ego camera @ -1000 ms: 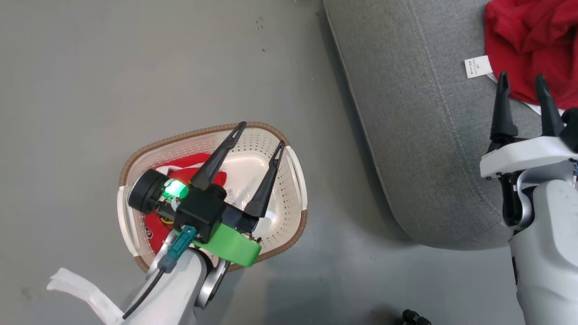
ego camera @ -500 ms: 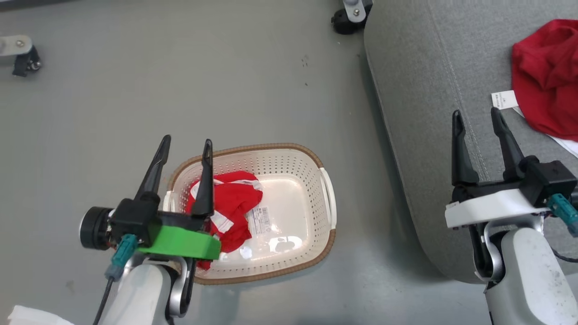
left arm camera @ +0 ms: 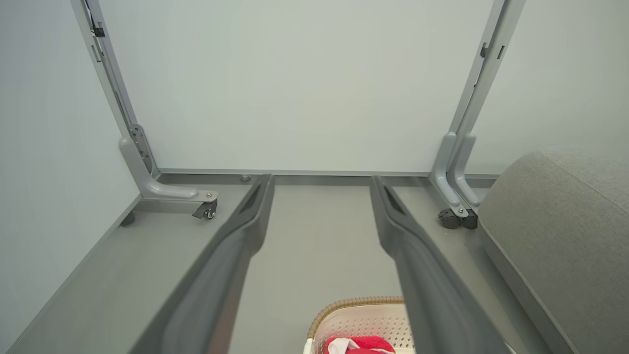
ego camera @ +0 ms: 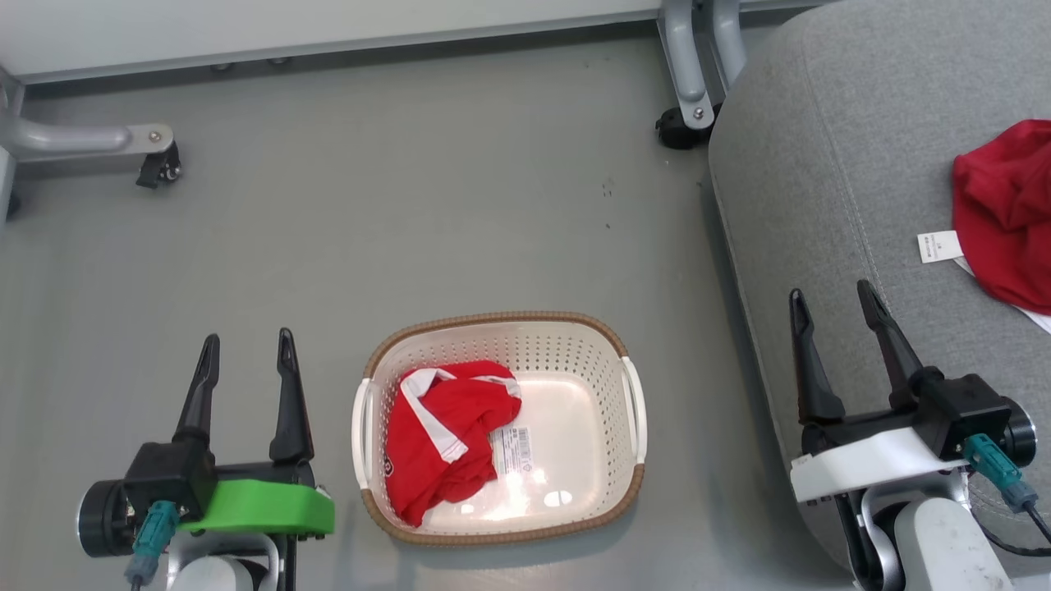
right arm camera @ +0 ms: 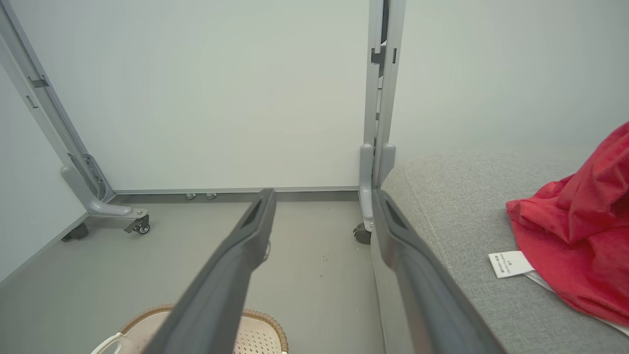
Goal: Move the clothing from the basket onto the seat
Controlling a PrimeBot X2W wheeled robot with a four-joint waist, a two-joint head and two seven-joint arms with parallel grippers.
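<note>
The cream basket (ego camera: 632,410) with a brown rim sits on the grey floor, holding a crumpled red garment with white trim (ego camera: 447,439) in its left half; a label sticker shows on its floor. Another red garment (ego camera: 1006,213) with a white tag lies on the grey seat (ego camera: 829,205) at the right. My left gripper (ego camera: 244,345) is open over the floor left of the basket, holding nothing. My right gripper (ego camera: 829,295) is open at the seat's near edge, holding nothing. The left wrist view catches the basket rim (left arm camera: 354,302); the right wrist view shows the seat (right arm camera: 457,211) and garment (right arm camera: 575,231).
Grey metal frame legs on castors stand at the back left (ego camera: 156,160) and back centre (ego camera: 686,123), before a pale wall panel (ego camera: 328,25). Bare grey floor (ego camera: 410,205) stretches behind the basket.
The head view has pulled back and up, so the whole picture shifted. My left gripper has come out of the basket, holding nothing, to its left. My right gripper drew back from the garment on the seat.
</note>
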